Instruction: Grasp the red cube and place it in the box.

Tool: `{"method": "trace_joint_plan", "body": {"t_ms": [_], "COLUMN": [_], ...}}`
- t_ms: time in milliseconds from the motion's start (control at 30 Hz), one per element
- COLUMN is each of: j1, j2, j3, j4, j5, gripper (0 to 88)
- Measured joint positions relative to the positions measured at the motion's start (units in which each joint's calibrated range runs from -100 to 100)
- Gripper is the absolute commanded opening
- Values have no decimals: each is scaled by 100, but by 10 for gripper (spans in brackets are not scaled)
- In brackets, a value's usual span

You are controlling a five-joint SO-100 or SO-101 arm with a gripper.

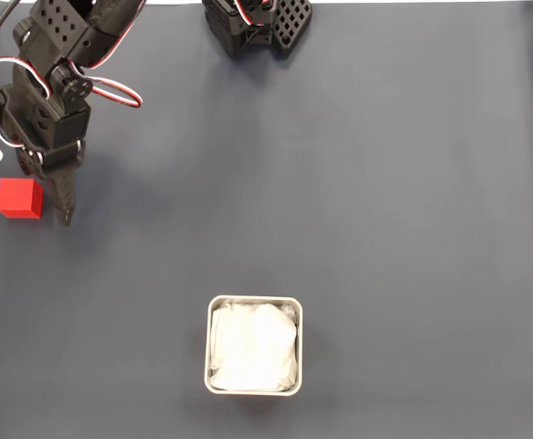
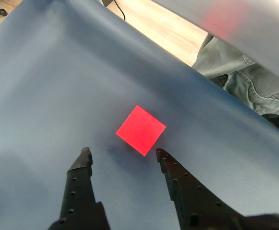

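Tool (image 2: 122, 152), spread, nears the small matte red cube (image 2: 141, 130); next, seemingly, straddle it, pinch, carry to the lined white box (image 1: 253, 302).

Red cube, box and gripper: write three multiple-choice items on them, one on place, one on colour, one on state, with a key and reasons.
1. In the fixed view, where does the red cube lie?
A. inside the box
B. at the left edge, beside the gripper
C. at the right edge

2. What colour is the lining of the box?
A. white
B. red
C. black

3. How does the gripper stand in the wrist view?
A. shut on the cube
B. open, with the cube beyond its tips
C. shut and empty

Key: 1 B, the cube sits far left next to the dark fingers; 2 A, wrinkled white fills the box; 3 B, the two fingers are spread and the cube lies just ahead of them.
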Motion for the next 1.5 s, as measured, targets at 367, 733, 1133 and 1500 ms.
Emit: {"method": "trace_joint_plan", "body": {"t_ms": [367, 733, 1133, 1500], "j1": [0, 0, 0, 0], "j2": [208, 452, 729, 816], "j3": [-9, -145, -515, -678], "j4": [-127, -175, -191, -278], "j5": [0, 10, -20, -34], "gripper": [321, 322, 323, 325]}}
